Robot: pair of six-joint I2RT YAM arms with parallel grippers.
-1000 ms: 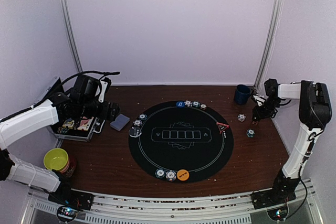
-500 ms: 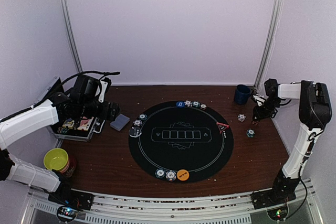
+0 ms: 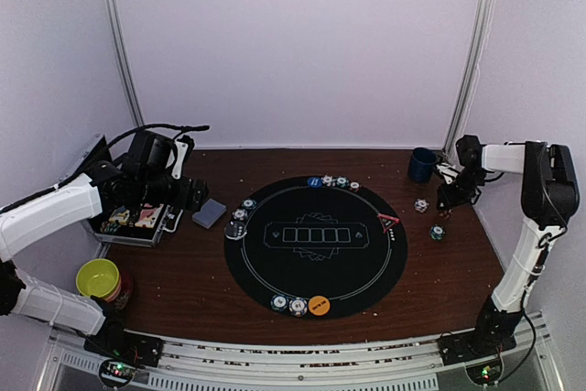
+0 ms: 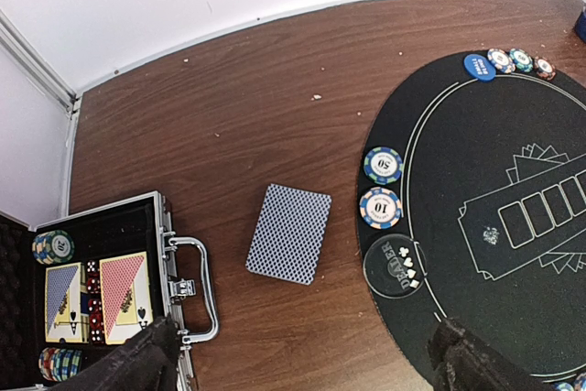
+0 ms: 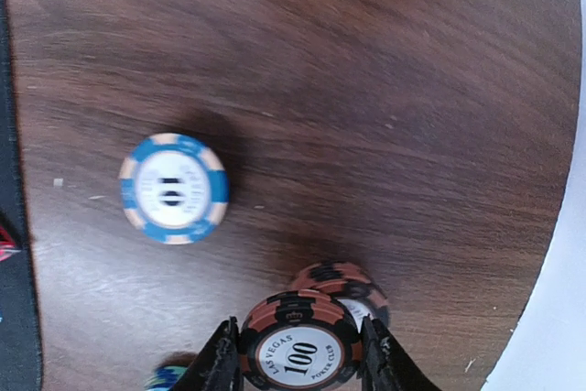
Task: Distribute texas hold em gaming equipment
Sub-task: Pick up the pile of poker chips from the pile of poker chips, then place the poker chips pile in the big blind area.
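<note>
Brown chip (image 5: pixel 298 350): LAS VEGAS 100 POKER CLUB; black button (image 4: pixel 394 266): DEALER; blue-striped chip (image 4: pixel 380 207): 10.

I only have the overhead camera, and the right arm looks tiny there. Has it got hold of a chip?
Observer: Yes. The right wrist view shows the right gripper with its jaws pressing both edges of a brown chip marked 100.
Operator: Anything close to it?
Observer: A second brown chip lies on the table just behind the held one.
Operator: And the left arm?
Observer: The left gripper has its jaws wide open and empty.
</note>
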